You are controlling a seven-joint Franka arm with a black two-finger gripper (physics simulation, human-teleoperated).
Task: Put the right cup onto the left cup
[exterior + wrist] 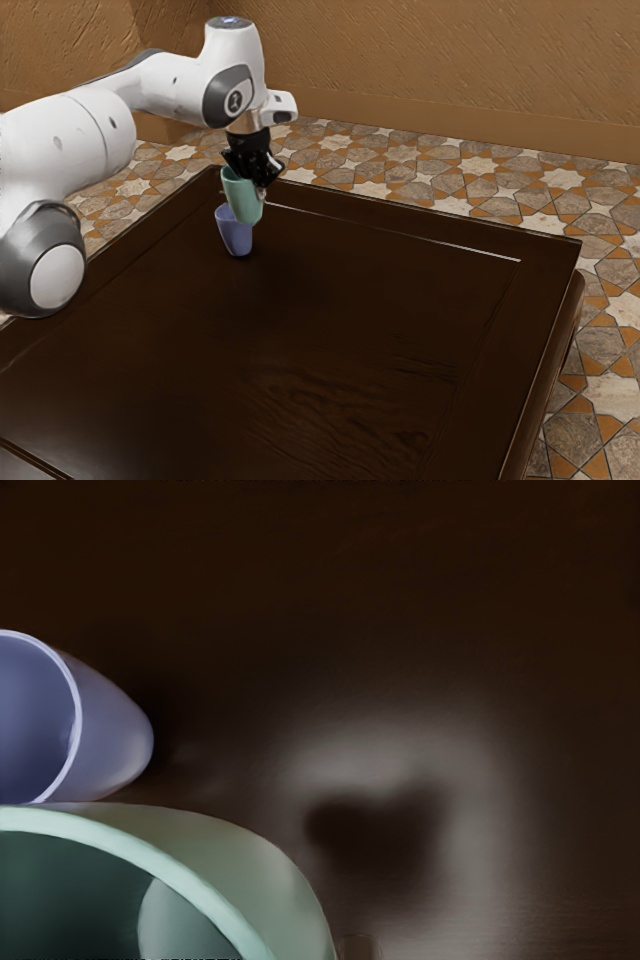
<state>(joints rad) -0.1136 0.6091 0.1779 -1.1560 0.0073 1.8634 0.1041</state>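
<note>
I've got the green cup [244, 202] in my hand [256, 182], pinched btwn the fingers at the rim end & held up off the table [300, 330], mouth up, w/ a slight lean. The purple cup [236, 238] stands on the table, mouth up, close to the corner by the ext. view's upper left. In that view the green cup's lower part overlaps the purple one's rim, so green isn't seated in it; can't tell if the 2 touch.

Per the wrist cam, green is the nearer one, big & right under the hand, & I can see down into it. Purple is just beside it, partly cut off by the pic edge, w/ its open mouth & outer side visible. A dark shadow [375, 830] w/ a paler sheen round it lies on the tabletop on green's other side from purple.

The arm [175, 88] comes in from the ext. view's left. Table's dark brown wood; behind it there's a patterned tile floor [430, 165] & a tan wall [400, 60].
</note>
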